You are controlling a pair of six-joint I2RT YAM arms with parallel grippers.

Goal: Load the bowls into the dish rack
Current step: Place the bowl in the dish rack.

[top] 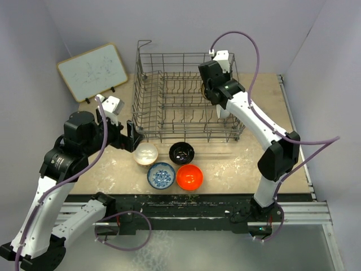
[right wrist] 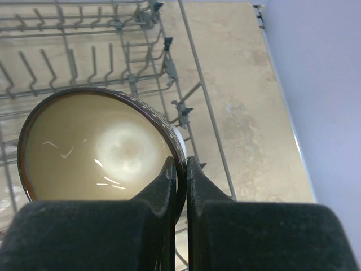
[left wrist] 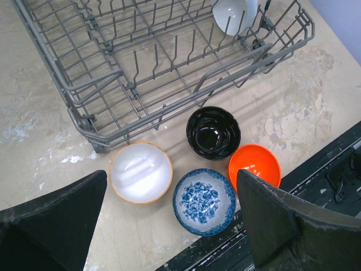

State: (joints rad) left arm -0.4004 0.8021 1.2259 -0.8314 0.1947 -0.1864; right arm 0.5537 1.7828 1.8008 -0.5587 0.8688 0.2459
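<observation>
Four bowls sit on the table in front of the dish rack [top: 169, 121]: a cream bowl [left wrist: 141, 172] with an orange rim, a glossy black one [left wrist: 213, 132], a blue-and-white one [left wrist: 204, 201] and an orange-red one [left wrist: 255, 165]. My left gripper [left wrist: 175, 226] hangs open above them, holding nothing, near the cream bowl [top: 146, 153]. My right gripper [right wrist: 180, 175] is shut on the rim of the brown-rimmed bowl [right wrist: 96, 152], held on edge over the rack's right end [top: 210, 93]. A white bowl [left wrist: 234, 14] stands in the rack just in front of it.
A white board [top: 93, 70] leans at the back left beside the rack. The rack's loop handle [top: 144, 42] sticks up at its far left corner. The table's front edge and the black rail [top: 186, 200] lie just below the bowls.
</observation>
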